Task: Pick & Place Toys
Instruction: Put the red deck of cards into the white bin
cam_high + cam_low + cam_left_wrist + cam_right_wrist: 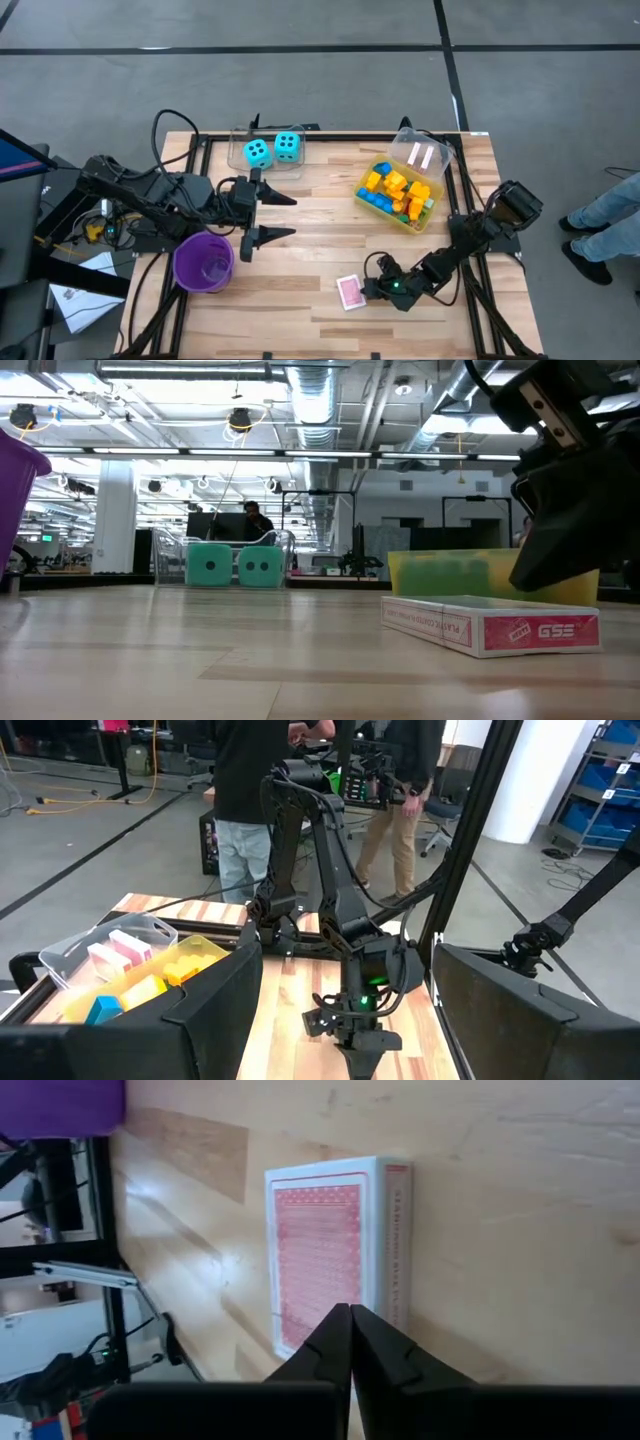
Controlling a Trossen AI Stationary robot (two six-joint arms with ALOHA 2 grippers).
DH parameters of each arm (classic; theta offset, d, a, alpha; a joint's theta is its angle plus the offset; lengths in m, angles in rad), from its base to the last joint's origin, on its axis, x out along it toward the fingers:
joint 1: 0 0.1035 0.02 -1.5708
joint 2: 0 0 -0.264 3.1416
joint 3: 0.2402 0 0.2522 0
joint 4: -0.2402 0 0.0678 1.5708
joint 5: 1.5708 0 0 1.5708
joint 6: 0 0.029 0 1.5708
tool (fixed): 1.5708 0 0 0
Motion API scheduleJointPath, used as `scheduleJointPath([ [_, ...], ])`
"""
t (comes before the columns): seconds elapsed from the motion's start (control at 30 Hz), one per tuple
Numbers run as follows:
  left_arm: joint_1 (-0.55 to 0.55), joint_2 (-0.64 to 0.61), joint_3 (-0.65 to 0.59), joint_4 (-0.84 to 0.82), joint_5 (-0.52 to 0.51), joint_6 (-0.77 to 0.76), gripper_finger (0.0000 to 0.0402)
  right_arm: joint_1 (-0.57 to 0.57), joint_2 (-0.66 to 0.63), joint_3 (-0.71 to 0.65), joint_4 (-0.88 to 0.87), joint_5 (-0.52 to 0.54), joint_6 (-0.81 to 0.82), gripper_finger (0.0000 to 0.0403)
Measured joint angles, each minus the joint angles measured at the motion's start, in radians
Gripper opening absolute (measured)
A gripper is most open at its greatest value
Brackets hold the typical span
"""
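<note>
Most of the task is judged done; the small bricks, yellow, orange and blue with some green, are heaped in the yellow bin at the table's far right, and pink cards are seen in a clear container just behind it; two cyan dice with black dots are found side by side in another clear tray at the far edge. One pink card box is left lying flat on the bare wood near the front edge, well apart from the bin; its back is patterned in red and its sides are red with white edges. The right gripper is lowered at the box's edge; its fingers are pressed together with nothing between them, and the box is not held. The left gripper is held over the table's left half, beside the purple cup; its fingers are spread wide and carry nothing.
</note>
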Motion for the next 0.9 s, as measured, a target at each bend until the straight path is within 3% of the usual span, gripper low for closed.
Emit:
scheduleJointPath([
  [0.9, -0.001, 0.000, 0.000, 0.000, 0.000, -0.018, 0.0287, -0.019, -0.001, -0.003, -0.065, -0.037, -0.001, 0.0000],
])
